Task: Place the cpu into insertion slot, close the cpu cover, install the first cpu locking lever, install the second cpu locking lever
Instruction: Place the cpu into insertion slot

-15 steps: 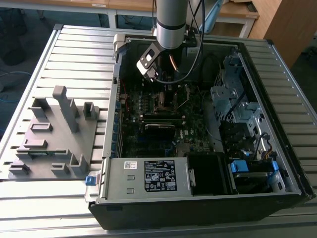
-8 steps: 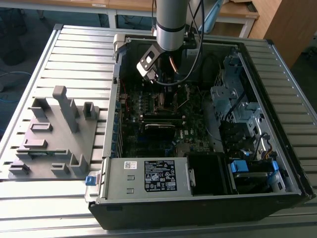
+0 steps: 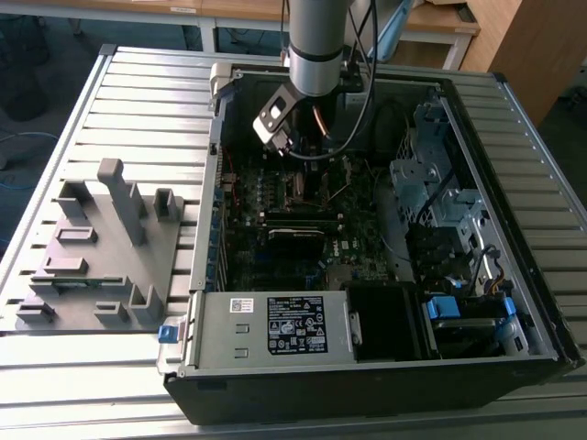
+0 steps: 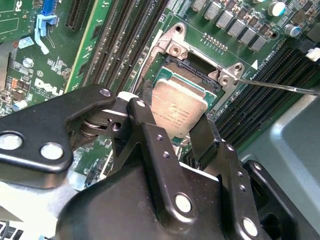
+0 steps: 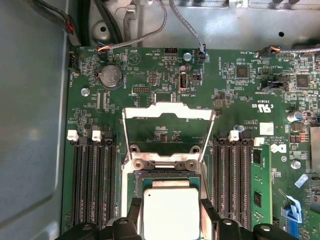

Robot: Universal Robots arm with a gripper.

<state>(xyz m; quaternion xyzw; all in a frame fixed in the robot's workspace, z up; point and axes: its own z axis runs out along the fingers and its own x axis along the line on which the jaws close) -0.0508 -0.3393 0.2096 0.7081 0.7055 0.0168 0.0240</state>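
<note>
Gripper (image 4: 172,117) clamped on the cpu (image 5: 171,212), poised right over the insertion slot (image 5: 165,176)
Fingers (image 4: 145,117) pinching two opposite chip edges; chip touching the socket or just above it, hard to tell which. Beyond, the cpu cover (image 5: 150,113) tipped up and open. Probably best lowered flat and square to the silvery rim, without tilt or sideways push. In the exterior view, arm (image 3: 316,46) at upper centre, down inside the open computer case (image 3: 367,376)

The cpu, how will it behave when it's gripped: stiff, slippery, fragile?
The cpu looks like a rigid flat plate, so it likely won't flex. Its smooth metal top suggests it could slip in the gripper. Probably light for its size, being so thin.
</note>
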